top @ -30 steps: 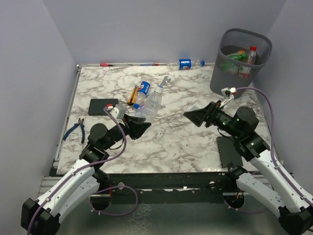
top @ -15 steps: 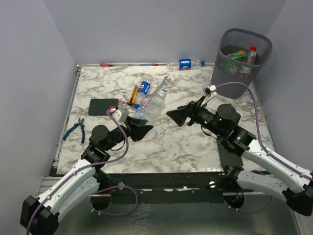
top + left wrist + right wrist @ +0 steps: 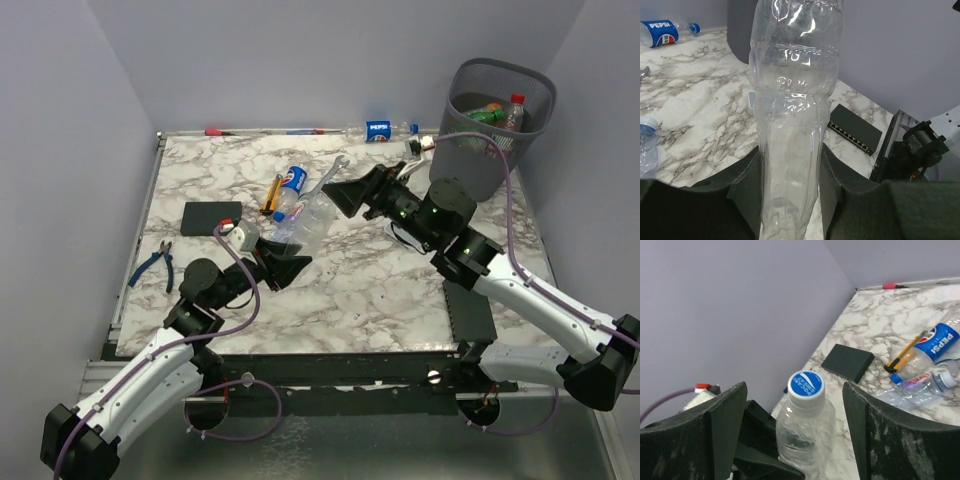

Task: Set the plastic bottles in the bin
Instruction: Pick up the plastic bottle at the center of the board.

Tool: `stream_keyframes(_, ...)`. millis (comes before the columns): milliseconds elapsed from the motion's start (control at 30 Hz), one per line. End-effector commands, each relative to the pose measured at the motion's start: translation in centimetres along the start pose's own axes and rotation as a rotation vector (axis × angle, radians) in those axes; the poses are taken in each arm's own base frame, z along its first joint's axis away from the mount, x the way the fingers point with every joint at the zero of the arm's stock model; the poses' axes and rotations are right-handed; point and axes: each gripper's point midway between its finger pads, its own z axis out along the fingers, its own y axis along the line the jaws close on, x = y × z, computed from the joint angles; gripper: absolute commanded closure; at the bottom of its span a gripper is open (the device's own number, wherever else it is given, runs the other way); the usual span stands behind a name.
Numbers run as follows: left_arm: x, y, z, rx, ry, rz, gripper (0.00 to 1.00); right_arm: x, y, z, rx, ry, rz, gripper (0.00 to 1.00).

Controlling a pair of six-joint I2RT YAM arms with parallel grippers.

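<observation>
Starting big: the white-and-grey marble surface (image 3: 380, 290) has a handful of things scattered across its far half. The tall dark-grey wire-mesh bin (image 3: 498, 66) stands at the far right corner with a few bottles lying inside it.

The left end effector (image 3: 285, 262) is clamped on the lower body of a clear crinkled plastic bottle (image 3: 308, 222), holding it up off the surface at a tilt with the top aimed toward the other arm. The right end effector (image 3: 345, 195) is spread wide. Its wrist view shows the bottle's blue cap (image 3: 806, 383) sitting between the two fingers, and neither one looks like it's touching.

To me this reads as a handover, since the bin is way over on the right arm's side. Next move, I'd say: right closes on the neck or shoulder and gets a firm hold before left lets go, then it swings over the rim.

Two blue-labelled Pepsi bottles (image 3: 291, 184) are waiting on the surface, one mid-surface and one by the back wall.
</observation>
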Motion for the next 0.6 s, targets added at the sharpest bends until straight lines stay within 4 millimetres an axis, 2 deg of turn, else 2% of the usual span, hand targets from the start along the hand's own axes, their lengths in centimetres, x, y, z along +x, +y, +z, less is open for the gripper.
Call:
stream_keyframes(0, -0.5, -0.6, -0.2, 0.027, -0.029, 0.027, 0.69, -0.4, 0.9, 1.1, 0.004, 0.023, 0.05, 0.22)
stream_keyframes(167, -0.6, -0.6, -0.2, 0.02, -0.033, 0.017, 0.69, 1.4, 1.9, 2.5, -0.029, 0.152, 0.068, 0.37)
stream_keyframes(267, -0.7, -0.6, -0.2, 0.021, -0.036, 0.018, 0.69, 1.8, 1.8, 2.5, -0.027, 0.163, 0.075, 0.51)
stream_keyframes(333, -0.7, -0.7, -0.2, 0.021, -0.038, 0.02, 0.69, 1.8, 1.7, 2.5, -0.024, 0.161, 0.075, 0.56)
stream_keyframes(400, -0.7, -0.6, -0.2, 0.02, -0.039, 0.021, 0.69, 2.4, 1.4, 2.4, -0.011, 0.186, 0.074, 0.53)
stream_keyframes(467, -0.8, -0.6, -0.2, 0.02, -0.039, 0.022, 0.69, 2.8, 1.1, 2.4, 0.001, 0.209, 0.072, 0.43)
stream_keyframes(567, -0.7, -0.6, -0.2, 0.02, -0.038, 0.022, 0.69, 3.3, 0.6, 2.3, 0.024, 0.218, 0.075, 0.41)
